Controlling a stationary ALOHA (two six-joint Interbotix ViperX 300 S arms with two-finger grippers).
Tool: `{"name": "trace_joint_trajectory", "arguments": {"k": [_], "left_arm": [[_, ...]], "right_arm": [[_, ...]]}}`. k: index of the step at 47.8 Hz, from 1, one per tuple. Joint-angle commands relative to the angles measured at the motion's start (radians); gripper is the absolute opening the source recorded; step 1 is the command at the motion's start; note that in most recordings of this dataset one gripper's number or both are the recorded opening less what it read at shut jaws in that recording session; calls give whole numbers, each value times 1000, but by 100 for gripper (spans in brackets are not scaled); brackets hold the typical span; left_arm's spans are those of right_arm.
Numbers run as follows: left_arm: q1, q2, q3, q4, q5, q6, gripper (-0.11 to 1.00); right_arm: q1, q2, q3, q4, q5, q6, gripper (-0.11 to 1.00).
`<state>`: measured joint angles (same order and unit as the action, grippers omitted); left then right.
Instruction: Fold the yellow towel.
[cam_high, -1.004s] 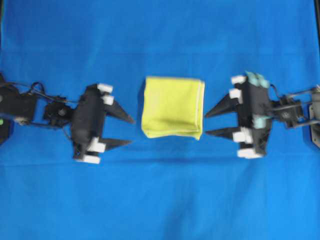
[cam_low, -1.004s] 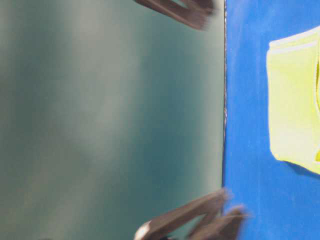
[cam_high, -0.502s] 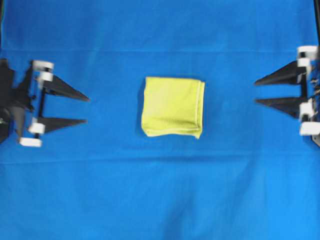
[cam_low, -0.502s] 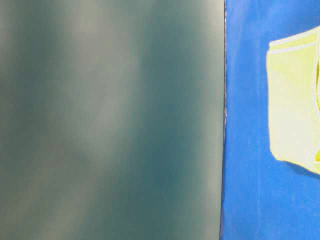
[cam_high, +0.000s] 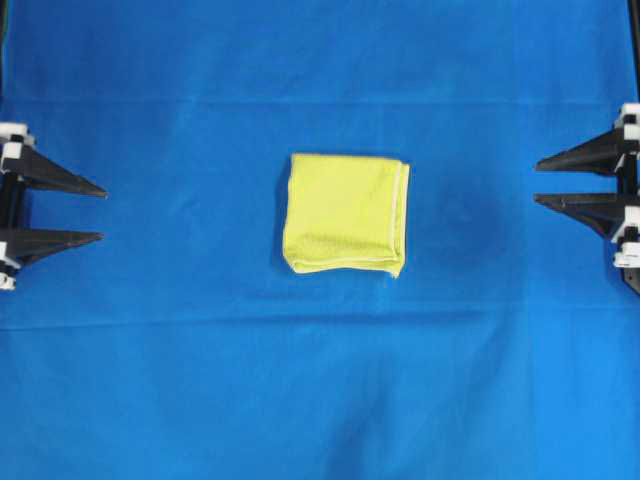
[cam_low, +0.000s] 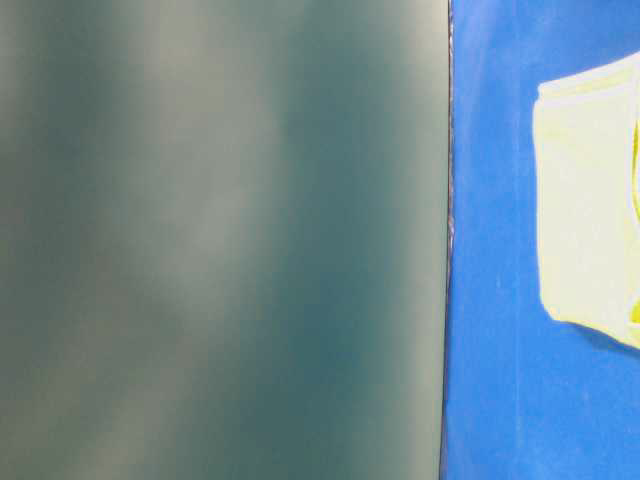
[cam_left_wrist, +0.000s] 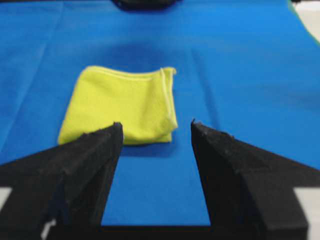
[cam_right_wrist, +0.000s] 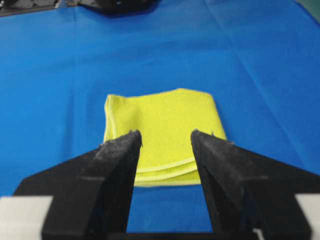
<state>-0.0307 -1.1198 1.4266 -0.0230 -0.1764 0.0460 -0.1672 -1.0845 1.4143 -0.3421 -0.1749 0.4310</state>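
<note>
A smooth blue cloth (cam_high: 320, 400) covers the whole tabletop, faintly creased and with no print, label or writing on it that I can read. From the table-level view a dull grey-green panel (cam_low: 220, 240), blurred and featureless, fills most of the frame beside the blue edge. In the middle of the cloth lies the yellow towel (cam_high: 346, 213), folded into a thick, nearly square packet, fuzzy microfibre with a thin paler hem running along its layered edges; it lies flat and alone, well apart from both arms. The left gripper (cam_high: 100, 212) sits at the left edge of the overhead view, its two black wedge-shaped fingers spread apart and pointing at the towel, holding nothing. The right gripper (cam_high: 540, 181) sits at the opposite edge, fingers likewise parted and empty, with white plastic blocks at their bases.
</note>
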Motion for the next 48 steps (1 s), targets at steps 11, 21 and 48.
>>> {"name": "trace_joint_trajectory", "arguments": {"k": [11, 21, 48], "left_arm": [[26, 5, -8, 0, -3, -2, 55], [26, 6, -6, -2, -3, -3, 55], [26, 6, -6, -2, -2, -3, 55]], "right_arm": [[-3, 14, -12, 3, -12, 2, 52], [-2, 14, -12, 3, -9, 2, 52], [-3, 12, -12, -2, -8, 2, 52]]}}
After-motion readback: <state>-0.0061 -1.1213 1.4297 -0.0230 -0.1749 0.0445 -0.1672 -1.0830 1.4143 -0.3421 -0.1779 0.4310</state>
